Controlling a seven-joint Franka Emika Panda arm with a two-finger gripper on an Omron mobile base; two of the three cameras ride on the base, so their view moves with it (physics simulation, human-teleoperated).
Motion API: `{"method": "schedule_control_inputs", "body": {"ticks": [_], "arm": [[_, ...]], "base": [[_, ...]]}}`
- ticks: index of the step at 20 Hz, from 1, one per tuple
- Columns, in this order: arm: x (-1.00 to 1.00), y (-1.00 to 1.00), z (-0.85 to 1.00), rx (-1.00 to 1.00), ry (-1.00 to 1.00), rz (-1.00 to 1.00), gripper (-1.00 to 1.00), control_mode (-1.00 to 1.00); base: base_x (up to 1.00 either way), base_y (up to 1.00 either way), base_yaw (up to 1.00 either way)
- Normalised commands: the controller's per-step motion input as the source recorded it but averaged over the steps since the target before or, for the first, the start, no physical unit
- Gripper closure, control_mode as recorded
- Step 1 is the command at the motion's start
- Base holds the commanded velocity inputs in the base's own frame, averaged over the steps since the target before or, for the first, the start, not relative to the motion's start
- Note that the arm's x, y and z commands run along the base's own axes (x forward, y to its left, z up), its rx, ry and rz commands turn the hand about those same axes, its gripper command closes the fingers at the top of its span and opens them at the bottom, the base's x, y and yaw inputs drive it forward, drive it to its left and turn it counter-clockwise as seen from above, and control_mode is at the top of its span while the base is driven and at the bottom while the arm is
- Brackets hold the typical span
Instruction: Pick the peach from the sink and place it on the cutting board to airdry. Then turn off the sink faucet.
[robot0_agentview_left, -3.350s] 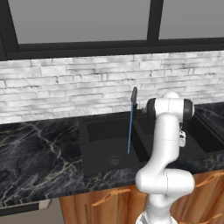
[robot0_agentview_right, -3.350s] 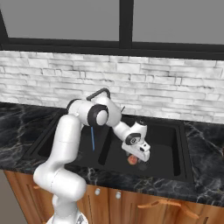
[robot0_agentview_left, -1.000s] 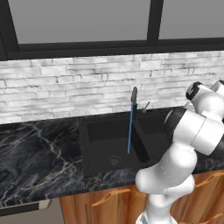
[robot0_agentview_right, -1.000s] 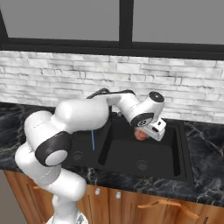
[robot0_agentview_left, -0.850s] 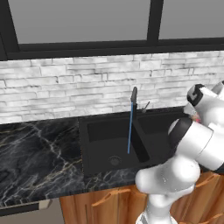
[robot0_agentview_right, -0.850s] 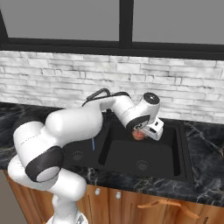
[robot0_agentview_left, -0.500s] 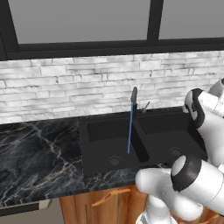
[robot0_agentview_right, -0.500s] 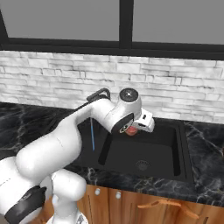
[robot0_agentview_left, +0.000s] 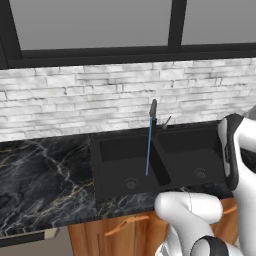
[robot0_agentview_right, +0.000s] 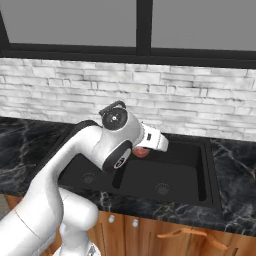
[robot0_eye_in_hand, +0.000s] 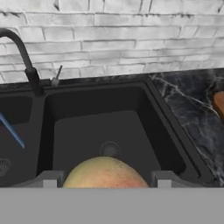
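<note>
A: Gripper (robot0_eye_in_hand: 105, 181) status?

B: Clamped on the peach (robot0_eye_in_hand: 104, 173). Fingers (robot0_eye_in_hand: 48, 178) on either side of it in the hand view, fruit between them, pale yellow on top, reddish lower right.

A: Peach location?

B: Lifted off the basin floor, hanging above the right basin of the sink (robot0_eye_in_hand: 131, 94). From the right base view, seen as a red patch (robot0_agentview_right: 141, 152) just under the wrist, over the near-left part of that basin, close to the central divider.

A: Faucet?

B: Sink faucet (robot0_agentview_left: 153, 111) upright at the back edge of the sink, on the divider line. Thin lever (robot0_agentview_left: 166, 121) just to its right, tilted. Blue water stream (robot0_agentview_left: 148, 149) falling into the left basin, close to the divider.

A: Anything else?

B: Drain (robot0_eye_in_hand: 109, 148) in the right basin bare, just behind the peach in the hand view. Orange-brown edge of something (robot0_eye_in_hand: 218, 103) on the black marble counter (robot0_eye_in_hand: 194, 111) right of the sink; too cropped to identify.
</note>
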Motion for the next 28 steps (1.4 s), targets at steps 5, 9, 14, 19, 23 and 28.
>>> {"method": "schedule_control_inputs", "body": {"ticks": [5,9,14,19,23,28], "arm": [[-0.71,0.00,0.67,-0.09,-0.02,-0.01,1.00,-1.00],[-0.64,0.00,0.65,-0.08,0.01,-0.04,1.00,-1.00],[-0.76,0.00,0.36,-0.01,0.03,-0.01,1.00,-1.00],[-0.85,0.00,0.00,-0.01,-0.01,0.00,1.00,-1.00],[-0.79,-0.01,0.10,-0.01,0.00,-0.01,1.00,-1.00],[-0.43,-0.19,0.45,-0.01,0.10,-0.04,1.00,-1.00]], "base": [[0.00,0.00,0.00],[0.00,0.00,0.00],[0.00,0.00,0.00],[0.00,0.00,0.00],[0.00,0.00,0.00],[0.00,0.00,0.00]]}}
